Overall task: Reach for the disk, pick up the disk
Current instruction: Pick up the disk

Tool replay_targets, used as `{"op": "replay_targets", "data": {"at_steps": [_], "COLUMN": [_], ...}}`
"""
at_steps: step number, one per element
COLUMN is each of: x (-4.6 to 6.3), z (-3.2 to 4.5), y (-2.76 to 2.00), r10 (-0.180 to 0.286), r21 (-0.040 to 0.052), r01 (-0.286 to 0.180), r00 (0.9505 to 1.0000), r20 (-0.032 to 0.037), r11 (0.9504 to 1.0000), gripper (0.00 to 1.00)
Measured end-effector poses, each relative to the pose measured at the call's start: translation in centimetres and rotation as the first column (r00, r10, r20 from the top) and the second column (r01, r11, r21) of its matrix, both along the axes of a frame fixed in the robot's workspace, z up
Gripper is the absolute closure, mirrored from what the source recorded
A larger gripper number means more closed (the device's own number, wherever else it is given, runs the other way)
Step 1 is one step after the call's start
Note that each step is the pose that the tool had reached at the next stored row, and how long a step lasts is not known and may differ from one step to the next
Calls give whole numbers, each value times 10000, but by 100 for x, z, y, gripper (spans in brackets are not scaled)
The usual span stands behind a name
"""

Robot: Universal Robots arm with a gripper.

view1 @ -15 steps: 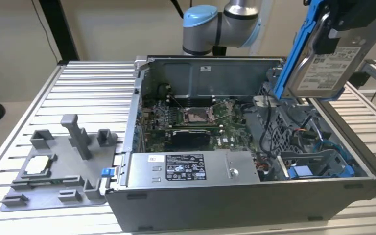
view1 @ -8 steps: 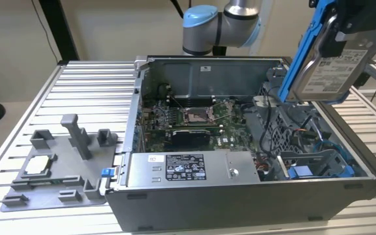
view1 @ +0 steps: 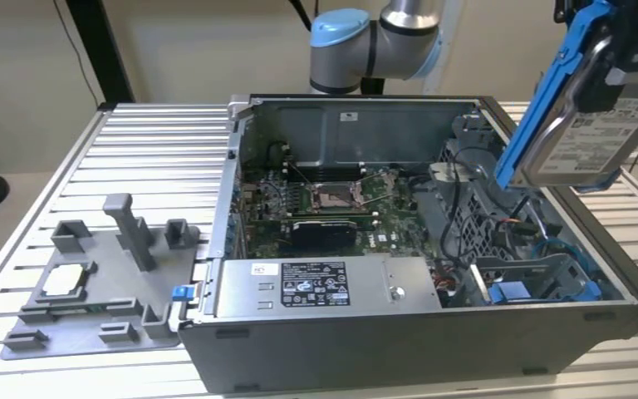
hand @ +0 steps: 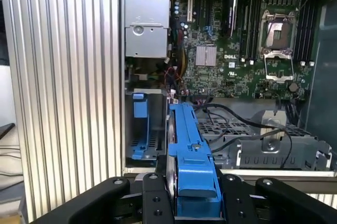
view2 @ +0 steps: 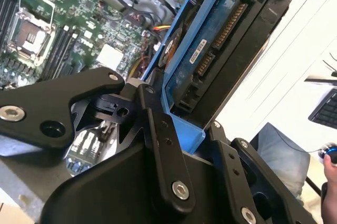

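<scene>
Disk [view1: 585, 125] upper right of exterior view, lifted clear above open computer case [view1: 408, 332], long axis near upright, label facing outward. Gripper [hand: 195, 203] clamped on its blue bracket. Case holds motherboard [view1: 319, 199], power supply [view1: 319, 287], empty blue drive bay [view1: 541, 287].

We see our arm's blue-capped elbow joint [view1: 352, 46] high at the back in the exterior view, with the wrist raised toward that view's upper right. Our gripper [hand: 195, 195] points downward in the first wrist view, its black fingers [view2: 163, 145] clamped against something held between them.
</scene>
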State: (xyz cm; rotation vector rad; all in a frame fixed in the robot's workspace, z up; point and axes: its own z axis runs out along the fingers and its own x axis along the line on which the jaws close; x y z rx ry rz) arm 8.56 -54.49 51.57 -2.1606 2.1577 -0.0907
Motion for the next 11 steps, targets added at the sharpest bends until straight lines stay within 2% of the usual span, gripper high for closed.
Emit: {"op": "replay_targets", "data": {"at_steps": [7, 9, 11], "x": [0, -1, 0], "z": [-11, -14, -16], "y": [-279, -322, -345], "r10": [0, -2, -1], "r21": [31, 33, 36], "r01": [0, 2, 1], "r00": [10000, 10000, 10000], "r20": [0, 0, 0], "r11": [10000, 10000, 10000], "gripper": [100, 100, 100]}}
